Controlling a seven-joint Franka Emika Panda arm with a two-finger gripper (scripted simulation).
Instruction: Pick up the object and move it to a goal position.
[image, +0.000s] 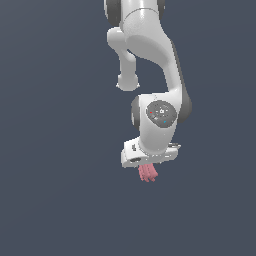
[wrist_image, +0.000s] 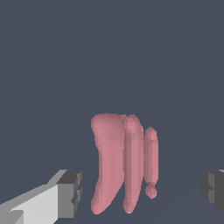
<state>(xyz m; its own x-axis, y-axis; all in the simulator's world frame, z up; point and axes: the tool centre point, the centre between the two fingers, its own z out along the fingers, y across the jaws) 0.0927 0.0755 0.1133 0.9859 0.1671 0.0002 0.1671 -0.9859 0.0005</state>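
The object (image: 148, 173) is a small pink thing made of curved finger-like lobes, and it shows just below my white gripper (image: 148, 166) in the exterior view. In the wrist view the object (wrist_image: 118, 162) lies between the two dark fingertips (wrist_image: 70, 192), with a clear gap on each side. My gripper (wrist_image: 142, 190) is open around it, and neither pad touches it. Only the lower part of the object shows under the hand in the exterior view. I cannot tell whether it rests on a surface.
The surroundings are a plain dark grey-blue with no other objects, edges or goal marker in either view. The arm's white links (image: 150, 60) rise above the gripper.
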